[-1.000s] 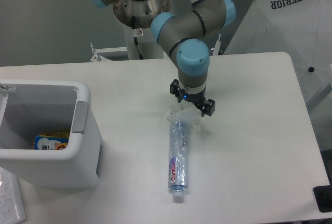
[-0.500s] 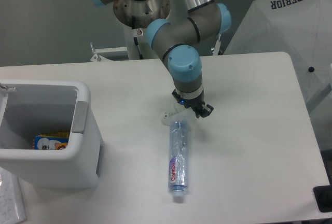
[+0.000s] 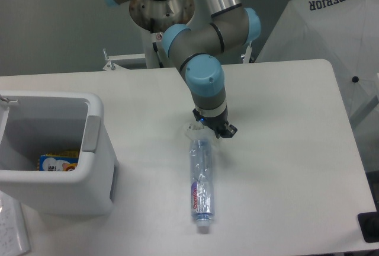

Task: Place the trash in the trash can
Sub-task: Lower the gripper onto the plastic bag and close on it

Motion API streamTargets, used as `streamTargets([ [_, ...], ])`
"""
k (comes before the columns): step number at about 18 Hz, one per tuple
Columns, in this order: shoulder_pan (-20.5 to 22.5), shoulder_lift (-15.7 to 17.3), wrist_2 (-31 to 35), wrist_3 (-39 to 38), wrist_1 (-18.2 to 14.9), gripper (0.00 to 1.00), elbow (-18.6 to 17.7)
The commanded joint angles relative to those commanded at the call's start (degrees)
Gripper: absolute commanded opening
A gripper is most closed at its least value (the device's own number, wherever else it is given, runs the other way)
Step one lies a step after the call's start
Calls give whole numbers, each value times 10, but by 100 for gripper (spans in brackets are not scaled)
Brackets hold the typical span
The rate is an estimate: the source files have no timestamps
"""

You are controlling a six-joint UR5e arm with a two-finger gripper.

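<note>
The black two-finger tool (image 3: 208,130) on the grey-and-blue arm hangs low over the white surface (image 3: 284,149), right at the upper end of the slim clear plastic bottle with the blue-and-red label (image 3: 201,184). The bottle lies flat, its pale cap pointing toward the near edge of the surface and its base up under the tool. A small crumpled clear plastic scrap (image 3: 190,128) sits to the left of the tool in the picture, touching or nearly touching the fingers (whether they pinch it I cannot tell, nor whether they stand spread or pressed together). Well apart to the left stands the white rectangular plastic bin with a thick rounded rim and grey side handle (image 3: 95,149); inside it lies a yellow-and-blue printed packet (image 3: 58,162).
</note>
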Motion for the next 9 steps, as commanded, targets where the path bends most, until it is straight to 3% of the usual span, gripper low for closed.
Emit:
streamTargets([
  [5, 11, 39, -21, 19, -120, 0, 38],
  [9, 11, 64, -101, 12, -157, 0, 62],
])
